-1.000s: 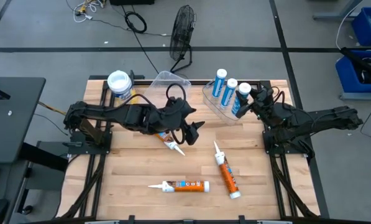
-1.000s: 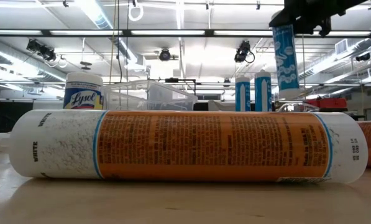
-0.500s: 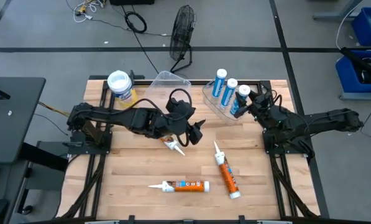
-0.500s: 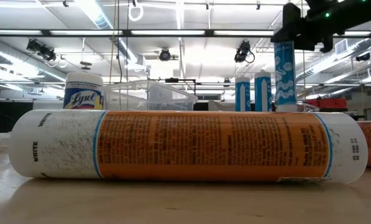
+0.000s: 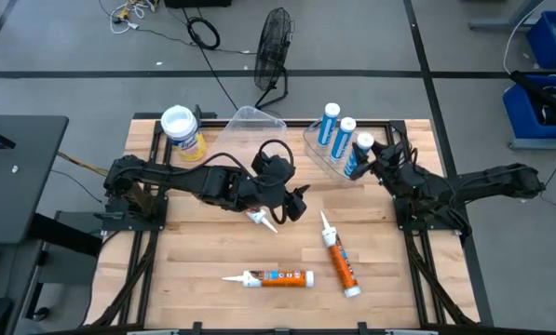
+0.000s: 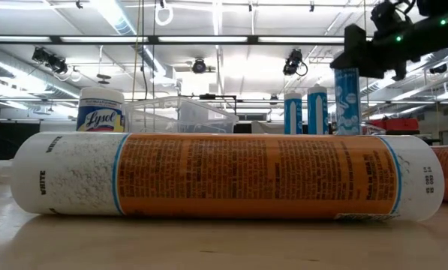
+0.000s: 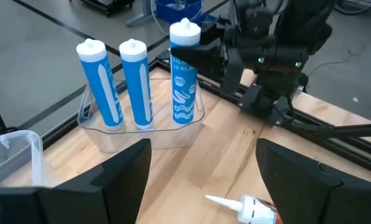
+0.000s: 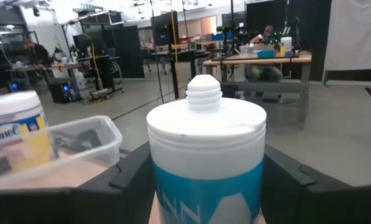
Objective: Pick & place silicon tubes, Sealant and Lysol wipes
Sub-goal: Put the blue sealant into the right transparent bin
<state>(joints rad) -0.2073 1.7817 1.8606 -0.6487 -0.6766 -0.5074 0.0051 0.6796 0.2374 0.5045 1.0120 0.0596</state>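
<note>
The right gripper (image 5: 369,160) is clamping a blue tube (image 7: 184,79) upright in the clear tray (image 7: 149,135), beside two others. Opening off-centre, it could be tipping the tube (its neighbours too). The left gripper (image 5: 294,200), jaws apart, is hovering over an orange tube (image 5: 258,217).

The right claw (image 5: 369,160) closed on a blue tube (image 5: 357,153) standing in the clear tray (image 5: 317,152), hemmed by two more blue tubes (image 5: 336,130) just beside it. Three orange tubes (image 5: 338,258) lay across the tabletop (image 5: 194,270) — bare wood lay between them. The left claw (image 5: 294,202) was spread over one white nozzle (image 5: 263,220).
</note>
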